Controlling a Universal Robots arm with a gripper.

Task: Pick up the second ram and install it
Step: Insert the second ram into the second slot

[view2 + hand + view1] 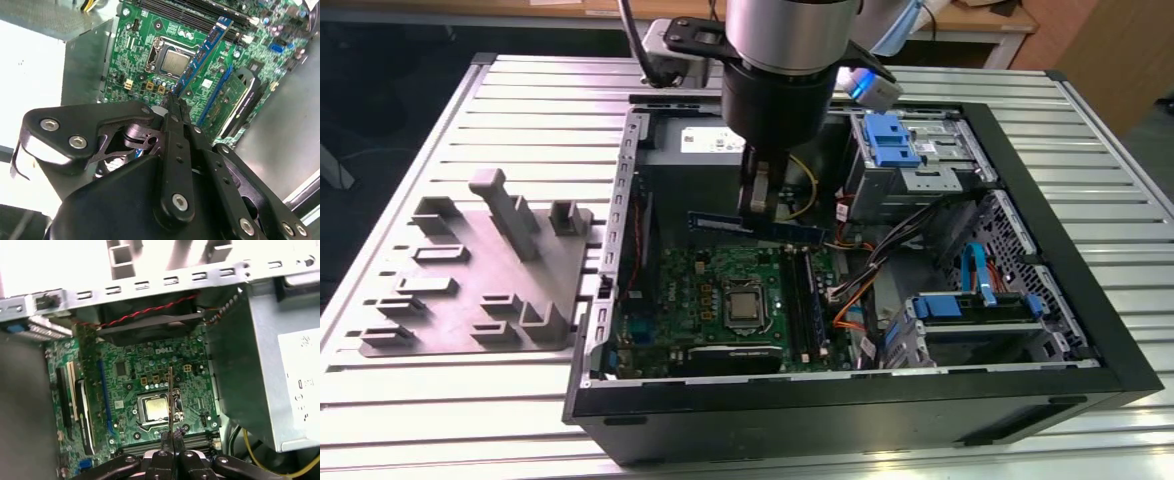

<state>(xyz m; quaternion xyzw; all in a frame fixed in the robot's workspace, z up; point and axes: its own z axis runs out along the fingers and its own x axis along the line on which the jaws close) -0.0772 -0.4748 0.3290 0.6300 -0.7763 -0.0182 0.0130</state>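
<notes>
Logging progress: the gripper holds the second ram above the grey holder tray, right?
Not quite. In the exterior view the gripper holds the second ram above the motherboard inside the case; the grey holder tray sits apart, at the exterior view's left.

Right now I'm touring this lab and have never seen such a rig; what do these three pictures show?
This is one robot arm working over an open computer case lying on a slatted metal table. The exterior view sees the whole scene from off the arm; both wrist views come from cameras riding on the arm, looking past its pincer. The pincer is shut on the second ram, a thin memory stick, held above the green motherboard, not seated in a slot. A grey holder tray rests beside the case, on the exterior view's left.
</notes>
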